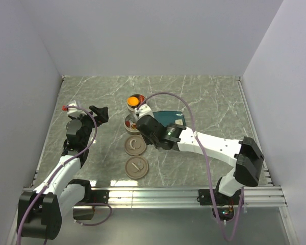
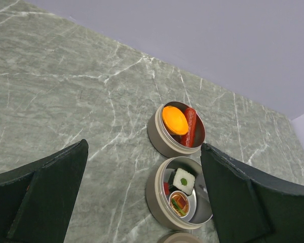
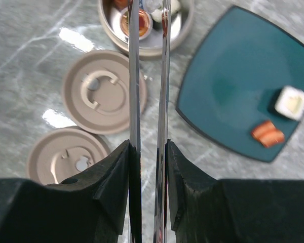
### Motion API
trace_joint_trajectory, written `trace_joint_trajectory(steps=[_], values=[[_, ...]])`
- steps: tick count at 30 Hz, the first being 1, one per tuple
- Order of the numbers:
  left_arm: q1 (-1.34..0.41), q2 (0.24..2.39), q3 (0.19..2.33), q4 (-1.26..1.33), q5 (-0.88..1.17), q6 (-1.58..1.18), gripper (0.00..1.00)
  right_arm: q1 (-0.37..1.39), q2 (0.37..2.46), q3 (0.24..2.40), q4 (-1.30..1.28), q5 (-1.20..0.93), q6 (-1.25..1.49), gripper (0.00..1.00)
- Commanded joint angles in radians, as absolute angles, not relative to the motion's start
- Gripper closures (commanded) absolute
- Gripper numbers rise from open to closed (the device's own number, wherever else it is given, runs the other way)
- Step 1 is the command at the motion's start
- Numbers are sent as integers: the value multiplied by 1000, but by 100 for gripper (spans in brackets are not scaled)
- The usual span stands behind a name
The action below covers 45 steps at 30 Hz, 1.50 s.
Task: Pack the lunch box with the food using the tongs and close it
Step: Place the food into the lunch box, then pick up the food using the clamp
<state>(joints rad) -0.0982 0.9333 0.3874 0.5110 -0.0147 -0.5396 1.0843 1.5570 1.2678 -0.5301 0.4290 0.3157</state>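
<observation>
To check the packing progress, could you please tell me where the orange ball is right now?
In the left wrist view, right of centre, the orange ball lies in the farther round lunch-box tin, beside a red sausage piece.

You find bare marble (image 1: 214,102) wide open right of and behind the teal plate (image 3: 228,76), and also left of the far tin (image 2: 159,139) and near tin (image 2: 153,200). From the front, the first lid (image 1: 134,146) and second lid (image 1: 136,167) lie in your way, just before the near tin. The right arm (image 1: 209,145) covers the plate's near side, and the tongs (image 3: 134,76) reach over the near tin.
</observation>
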Motion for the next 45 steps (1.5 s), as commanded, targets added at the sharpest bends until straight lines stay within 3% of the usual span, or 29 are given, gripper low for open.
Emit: trace_joint_trajectory(steps=[1, 18, 25, 35, 45], values=[[-94, 933, 407, 543, 3, -543, 1, 1091, 1591, 1350, -472, 407, 264, 67], [-92, 933, 407, 545, -22, -541, 1, 1089, 1651, 1404, -508, 430, 259, 52], [-92, 937, 408, 546, -21, -542, 1, 1089, 1644, 1399, -517, 448, 264, 51], [-92, 937, 408, 545, -21, -541, 1, 1085, 1517, 1316, -535, 529, 311, 52], [-92, 933, 407, 543, -21, -543, 1, 1029, 1301, 1093, -610, 621, 442, 52]])
